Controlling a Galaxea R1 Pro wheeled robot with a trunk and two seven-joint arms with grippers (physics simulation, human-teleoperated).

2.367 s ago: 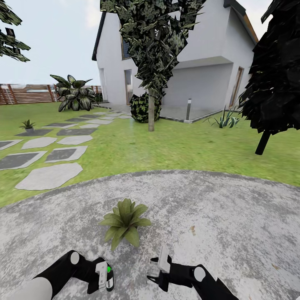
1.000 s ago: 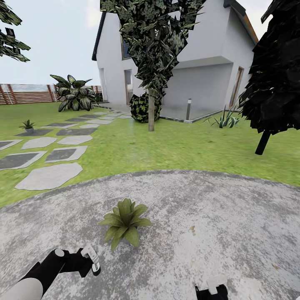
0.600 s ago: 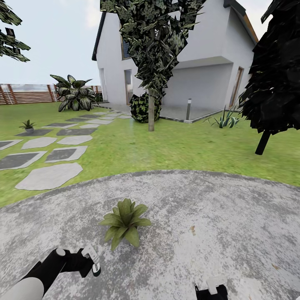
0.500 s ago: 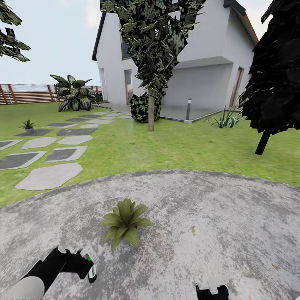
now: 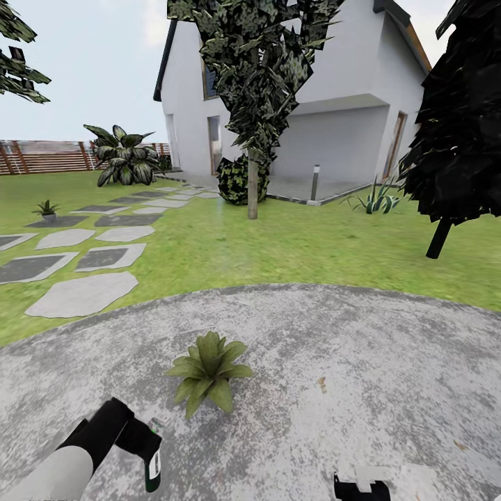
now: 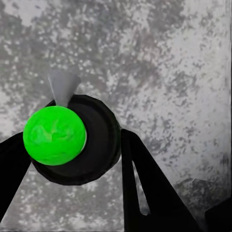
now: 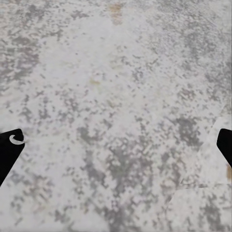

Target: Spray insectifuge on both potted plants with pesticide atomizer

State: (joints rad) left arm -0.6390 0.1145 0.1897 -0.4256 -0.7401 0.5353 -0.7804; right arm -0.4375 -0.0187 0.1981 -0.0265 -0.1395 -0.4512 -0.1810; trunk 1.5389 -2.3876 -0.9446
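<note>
Head view, lower left of the frame: your left gripper [image 5: 154, 456] holds the pesticide atomizer [image 5: 153, 465], its jaws pinching the dark body. The bottle hangs roughly upright over the round grey patio [image 5: 362, 362], pale stripe facing the camera. In the left wrist view you look down along the jaws onto the atomizer [image 6: 72, 140]: a round dark body with a bright green disc on it and a small grey nozzle projecting from one side, with black fingers [image 6: 145, 188] on either side of it.

The nearer potted plant [image 5: 207, 370] sits on the patio above and to the right of the bottle in the frame, near it but not touching. The relation to settle is the nozzle's heading: from these pictures you cannot tell whether it faces the rosette. The left arm is the nearer one and already carries the tool, so the next move probably calls for bringing the nozzle toward the leaves.

The second potted plant [image 5: 46, 209] stands at the left edge, mid-height, on a stepping stone [image 5: 66, 223], well apart from both arms.

Your right gripper [image 5: 362, 486] shows at the bottom edge, right of centre. In the right wrist view its dark fingertips [image 7: 9, 150] sit at opposite edges with bare paving between: jaws spread, holding nothing.
</note>
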